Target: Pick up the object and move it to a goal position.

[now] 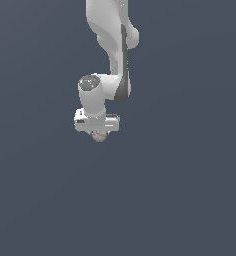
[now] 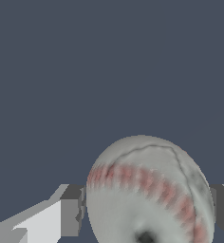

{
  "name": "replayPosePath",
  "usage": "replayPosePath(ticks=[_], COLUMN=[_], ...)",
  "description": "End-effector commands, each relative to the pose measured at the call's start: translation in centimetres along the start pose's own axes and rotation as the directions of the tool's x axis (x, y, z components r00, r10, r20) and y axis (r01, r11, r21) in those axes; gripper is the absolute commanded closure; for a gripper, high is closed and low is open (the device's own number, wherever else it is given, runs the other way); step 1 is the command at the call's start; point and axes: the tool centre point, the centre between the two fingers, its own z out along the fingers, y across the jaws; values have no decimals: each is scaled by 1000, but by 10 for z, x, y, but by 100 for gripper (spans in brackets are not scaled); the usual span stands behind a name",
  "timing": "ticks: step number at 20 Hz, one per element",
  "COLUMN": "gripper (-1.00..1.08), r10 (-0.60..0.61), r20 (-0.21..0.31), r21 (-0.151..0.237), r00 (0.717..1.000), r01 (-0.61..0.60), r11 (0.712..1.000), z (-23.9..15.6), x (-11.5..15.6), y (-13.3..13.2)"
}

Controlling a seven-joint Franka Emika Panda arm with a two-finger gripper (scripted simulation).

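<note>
Baseball [image 2: 149,192] sits between the two fingertips of the gripper [image 2: 147,213], off-white to grey, with a band of red stitching curving across its face and a thin dark seam line arcing above that. Wrist view, left to right: a pale finger body leading to a dark grey pad [image 2: 71,213] that meets the ball's side; then the ball itself, filling most of the gap; then the second dark pad at the far edge, tight against the ball's other side. Jaws closed onto the ball, contact on both flanks.

Exterior view: white arm [image 1: 112,45] comes down from the upper edge, bends at a rounded joint with a grey cap, and ends in the flat pale hand of the gripper [image 1: 97,131]. Only the lower curve of the baseball [image 1: 98,136] shows beneath the hand, a small grey bulge with a hint of red. Ball hangs under the hand, slightly toward the exterior view's left of centre. Background is uniform dark blue-grey all round; whether the ball touches any surface below cannot be told.
</note>
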Motion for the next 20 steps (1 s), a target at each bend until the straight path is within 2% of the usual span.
replayPosePath(ticks=[1,20], gripper=[108,108], r10=[0,0], r20=[-2,-2], r21=[-1,-2], r00=[1000,1000], r01=[0,0], r11=[1000,1000], z=[-17,-198], x=[5,56], y=[-1,-13])
